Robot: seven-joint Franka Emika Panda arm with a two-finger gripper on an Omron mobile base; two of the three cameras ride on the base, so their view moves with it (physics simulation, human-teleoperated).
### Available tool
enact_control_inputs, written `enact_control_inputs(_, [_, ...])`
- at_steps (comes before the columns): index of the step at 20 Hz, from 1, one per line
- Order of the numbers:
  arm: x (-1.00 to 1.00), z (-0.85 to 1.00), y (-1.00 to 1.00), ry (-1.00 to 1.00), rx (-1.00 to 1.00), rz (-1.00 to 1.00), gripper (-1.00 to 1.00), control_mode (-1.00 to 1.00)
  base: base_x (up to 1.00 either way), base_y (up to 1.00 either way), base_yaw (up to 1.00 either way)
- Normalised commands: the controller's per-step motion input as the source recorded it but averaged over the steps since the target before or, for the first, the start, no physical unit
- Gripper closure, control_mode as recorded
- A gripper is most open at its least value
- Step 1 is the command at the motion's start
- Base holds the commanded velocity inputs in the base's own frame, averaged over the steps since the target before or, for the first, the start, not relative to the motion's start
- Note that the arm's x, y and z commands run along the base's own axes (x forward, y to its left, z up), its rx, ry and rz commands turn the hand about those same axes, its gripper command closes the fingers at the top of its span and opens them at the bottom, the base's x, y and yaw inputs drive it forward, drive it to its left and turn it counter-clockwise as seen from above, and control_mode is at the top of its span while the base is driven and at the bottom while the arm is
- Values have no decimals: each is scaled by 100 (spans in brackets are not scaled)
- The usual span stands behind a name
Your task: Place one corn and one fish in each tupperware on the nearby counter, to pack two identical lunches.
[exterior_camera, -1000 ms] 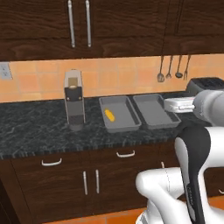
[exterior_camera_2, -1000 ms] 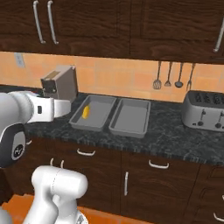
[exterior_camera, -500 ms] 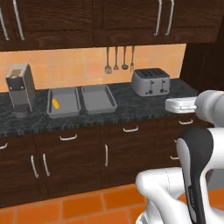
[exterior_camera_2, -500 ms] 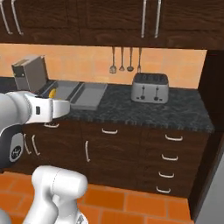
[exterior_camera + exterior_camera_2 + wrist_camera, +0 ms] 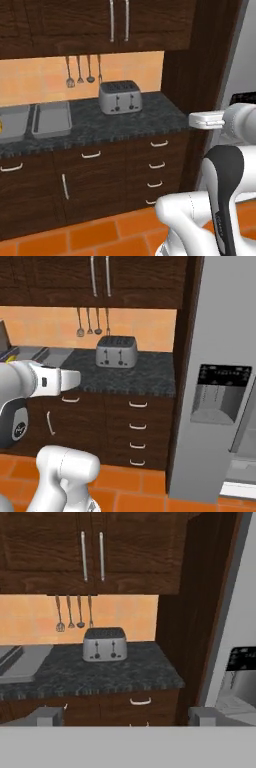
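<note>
End effector (image 5: pixel 125 717) wide open, empty, level in front of the desk (image 5: pixel 125 127). Two grey trays (image 5: pixel 51 119) side by side at the desk's left end, a yellow cob (image 5: pixel 1 126) in the left one; toaster (image 5: pixel 120 97) further right, fridge (image 5: pixel 220 381) beyond

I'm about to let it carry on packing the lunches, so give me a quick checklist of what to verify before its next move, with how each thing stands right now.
1. Gripper open and empty: ok, its fingertips stand wide apart with nothing between them in the hand view.
2. Both tupperware trays on the counter: ok, the right tray sits beside the left tray.
3. Right tray contents: not ok, it looks bare.
4. Corn in the left tray: ok, a yellow bit shows at the picture's edge.
5. Fish located: cannot tell.
6. Fridge ahead: cannot tell whether its door is open or shut.
</note>
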Motion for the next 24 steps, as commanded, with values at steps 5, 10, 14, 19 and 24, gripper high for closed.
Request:
enact_control_inputs(5, [0, 0, 0, 0, 0, 0, -100, 100, 0, -100, -2])
enact_control_inputs(10, [0, 0, 0, 0, 0, 0, -100, 100, 0, -100, 0])
enact_control_inputs(14, [0, 0, 0, 0, 0, 0, -100, 100, 23, -92, 0])
enact_control_inputs(19, [0, 0, 0, 0, 0, 0, -100, 100, 72, -59, 9])
enact_control_inputs(24, [0, 0, 0, 0, 0, 0, -100, 100, 22, -73, 7])
